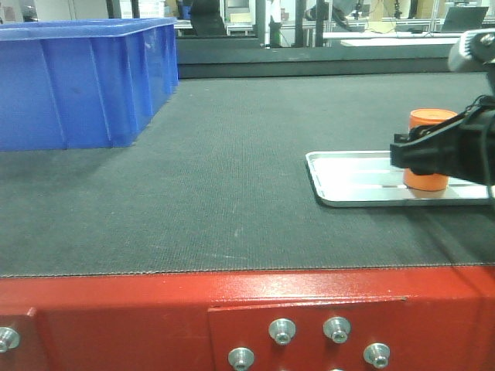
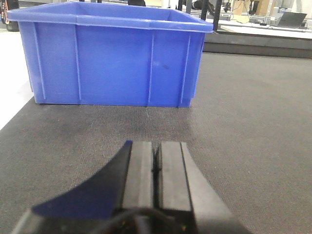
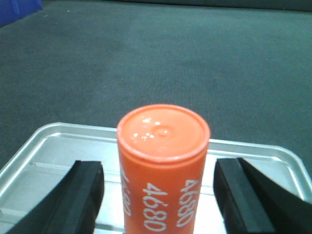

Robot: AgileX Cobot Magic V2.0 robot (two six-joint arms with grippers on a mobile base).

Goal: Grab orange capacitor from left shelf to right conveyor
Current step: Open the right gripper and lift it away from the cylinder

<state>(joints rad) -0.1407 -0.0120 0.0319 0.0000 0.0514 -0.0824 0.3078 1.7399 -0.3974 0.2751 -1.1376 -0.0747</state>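
The orange capacitor (image 1: 431,118) stands upright on a small silver tray (image 1: 348,184) on the right conveyor's dark belt (image 1: 232,170). In the right wrist view the capacitor (image 3: 163,146) shows white "4680" print. My right gripper (image 1: 423,154) is open around it. Its black fingers (image 3: 84,195) stand on either side of it with a gap on each side, not touching. My left gripper (image 2: 156,155) is shut and empty, low over the belt (image 2: 253,122), facing a blue bin. The left shelf is out of view.
A large blue plastic bin (image 1: 77,77) stands on the belt at the far left, also in the left wrist view (image 2: 117,63). The conveyor's red frame (image 1: 116,325) with silver bolts runs along the front edge. The tray's rim (image 3: 58,130) surrounds the capacitor.
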